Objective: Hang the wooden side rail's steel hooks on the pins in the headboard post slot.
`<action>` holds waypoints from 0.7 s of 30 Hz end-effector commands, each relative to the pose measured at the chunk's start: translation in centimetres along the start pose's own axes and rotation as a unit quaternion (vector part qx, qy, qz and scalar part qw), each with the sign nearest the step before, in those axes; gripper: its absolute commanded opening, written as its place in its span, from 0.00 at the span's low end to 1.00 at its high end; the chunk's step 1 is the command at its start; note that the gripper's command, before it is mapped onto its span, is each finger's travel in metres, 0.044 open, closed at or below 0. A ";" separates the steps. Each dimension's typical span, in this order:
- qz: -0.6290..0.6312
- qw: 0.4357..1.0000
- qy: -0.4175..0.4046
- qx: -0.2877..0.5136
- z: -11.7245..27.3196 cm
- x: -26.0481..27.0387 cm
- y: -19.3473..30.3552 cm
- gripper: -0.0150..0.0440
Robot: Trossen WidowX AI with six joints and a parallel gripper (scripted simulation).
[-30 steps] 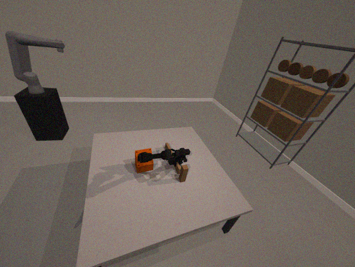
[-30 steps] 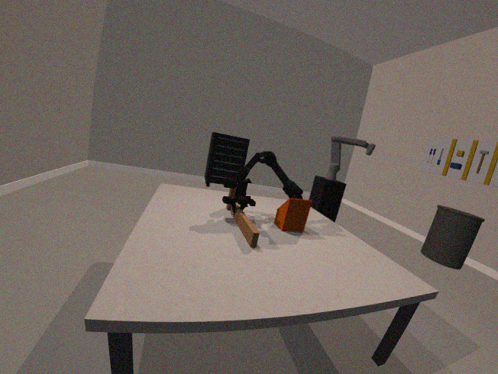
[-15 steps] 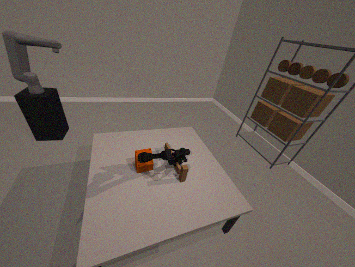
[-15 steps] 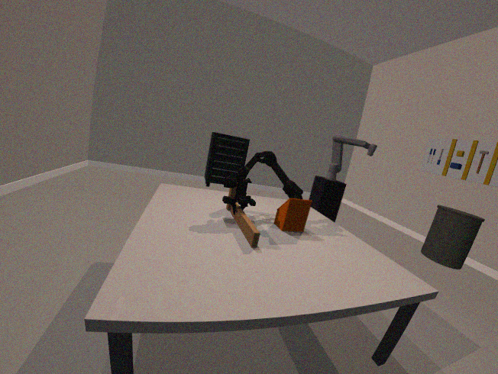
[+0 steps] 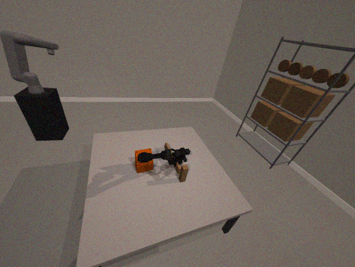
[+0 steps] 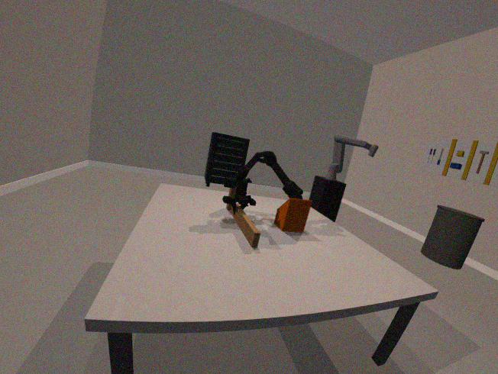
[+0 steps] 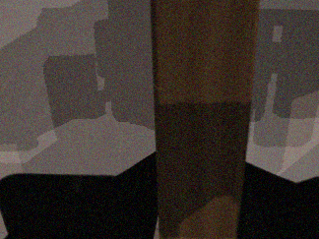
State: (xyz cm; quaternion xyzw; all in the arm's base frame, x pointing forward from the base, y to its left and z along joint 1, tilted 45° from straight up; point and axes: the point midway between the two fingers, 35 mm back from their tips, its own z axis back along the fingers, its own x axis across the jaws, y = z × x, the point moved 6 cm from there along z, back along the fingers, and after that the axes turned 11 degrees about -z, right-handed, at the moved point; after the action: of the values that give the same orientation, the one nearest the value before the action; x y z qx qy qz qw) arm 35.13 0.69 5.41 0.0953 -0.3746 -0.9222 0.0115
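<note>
The wooden side rail runs through my gripper, which is shut on it, one dark finger on each side in the wrist view. The wooden headboard post stands upright on the table. In the top view the rail's near end is close beside the post; whether they touch cannot be told. The rail's far end is low at the table, and I cannot tell if it touches. The hooks, slot and pins are hidden or too small to see.
The arm's orange base block stands on the table beside the rail. A shelf rack, a bin and a grey arm on a black pedestal are off the table.
</note>
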 end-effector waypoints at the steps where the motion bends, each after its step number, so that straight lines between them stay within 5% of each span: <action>1: 0.002 1.000 0.004 -0.003 0.4 -0.1 -0.1 0.25; 21: 0.002 1.000 0.004 -0.003 0.8 -0.1 -0.1 0.25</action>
State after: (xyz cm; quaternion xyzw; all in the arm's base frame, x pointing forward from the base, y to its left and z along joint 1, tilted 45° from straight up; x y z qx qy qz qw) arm 35.06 0.91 5.64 0.0948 -0.3752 -0.9220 0.0117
